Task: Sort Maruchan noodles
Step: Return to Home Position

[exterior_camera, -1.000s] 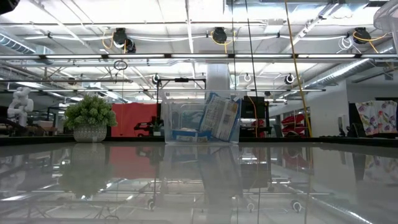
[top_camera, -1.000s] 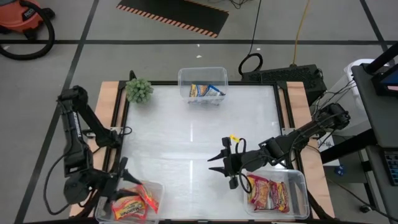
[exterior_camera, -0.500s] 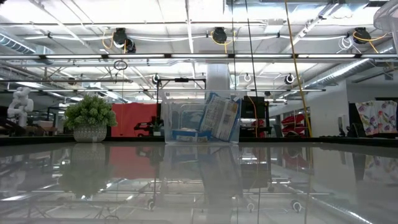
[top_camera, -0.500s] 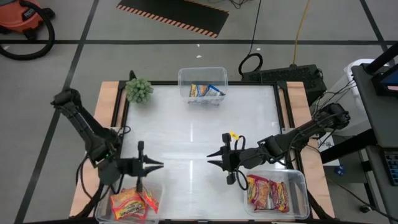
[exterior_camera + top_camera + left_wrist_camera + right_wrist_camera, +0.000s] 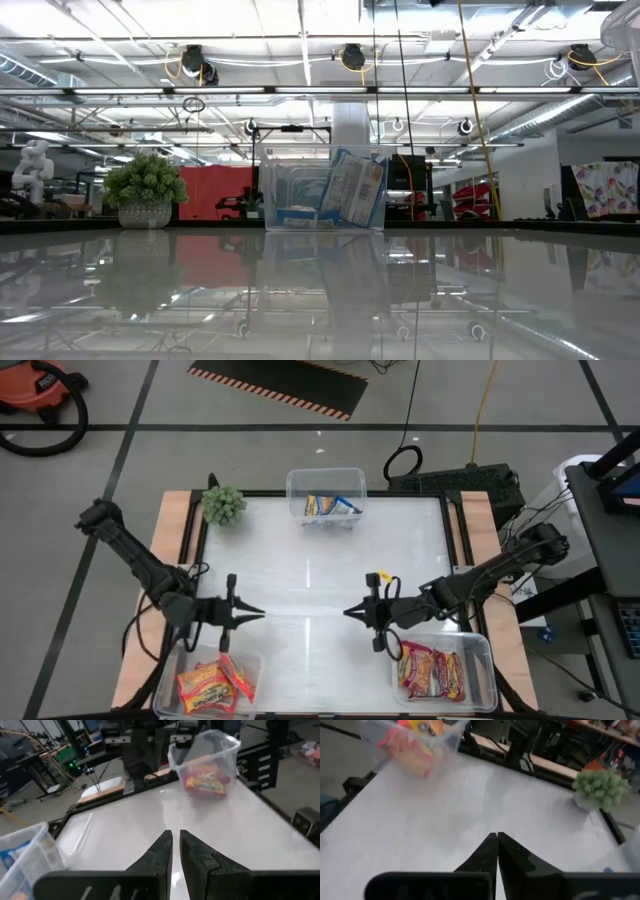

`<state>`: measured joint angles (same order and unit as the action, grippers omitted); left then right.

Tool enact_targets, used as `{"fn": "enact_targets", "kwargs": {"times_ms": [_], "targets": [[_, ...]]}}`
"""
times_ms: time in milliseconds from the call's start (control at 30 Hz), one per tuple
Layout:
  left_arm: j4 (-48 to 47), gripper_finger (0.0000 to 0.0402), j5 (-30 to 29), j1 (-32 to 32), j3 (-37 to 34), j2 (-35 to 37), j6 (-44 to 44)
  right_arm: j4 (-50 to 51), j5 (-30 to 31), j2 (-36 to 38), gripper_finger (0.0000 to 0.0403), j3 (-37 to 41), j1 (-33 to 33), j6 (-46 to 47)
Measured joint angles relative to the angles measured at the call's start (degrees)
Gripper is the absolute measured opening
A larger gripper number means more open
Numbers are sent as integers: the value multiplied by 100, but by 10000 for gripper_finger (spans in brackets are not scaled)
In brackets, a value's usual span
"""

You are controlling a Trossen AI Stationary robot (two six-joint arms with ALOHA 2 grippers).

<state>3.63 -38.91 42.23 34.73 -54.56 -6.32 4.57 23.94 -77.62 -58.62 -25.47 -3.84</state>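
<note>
The noodle packets lie sorted in three clear tubs. Blue-and-white packets (image 5: 330,506) are in the far tub (image 5: 325,478); in the low view one of them (image 5: 355,190) stands on edge, leaning against the tub wall. Orange-yellow packets (image 5: 205,688) lie in the near-left tub (image 5: 255,660), red ones (image 5: 430,668) in the near-right tub (image 5: 480,645). My left gripper (image 5: 255,613) (image 5: 175,845) is shut and points toward the table's right, over the bare top. My right gripper (image 5: 347,612) (image 5: 497,840) is shut and points left, facing it.
A green bushy plant (image 5: 224,505) stands at the far left corner of the white tabletop (image 5: 310,575). The top between the two grippers and out to the far tub is bare. Wooden side rails (image 5: 172,530) run along the table's left and right edges.
My left gripper has moved away from over the near-left tub and swung toward the table's middle, turning level until it points right. My right gripper has drawn back a little toward the right edge. The packets and tubs have stayed in place.
</note>
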Motion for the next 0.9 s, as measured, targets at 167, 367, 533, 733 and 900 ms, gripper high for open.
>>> {"fn": "enact_targets", "kwargs": {"times_ms": [167,367,533,733,900], "targets": [[75,40,-10,-21,-631,716,146,-113,2,650,1,632,-4,319],[639,40,36,-22,-1509,1716,38,-1357,-3,1582,1,1954,133,133],[741,40,276,-30,-2101,2427,-67,-2043,2,2330,0,2893,417,161],[1142,40,314,-276,-2761,3119,-206,-2078,-16,3088,0,3531,682,88],[1409,40,372,-631,-3271,3559,-278,-2132,-22,3593,0,4131,766,-4]]}}
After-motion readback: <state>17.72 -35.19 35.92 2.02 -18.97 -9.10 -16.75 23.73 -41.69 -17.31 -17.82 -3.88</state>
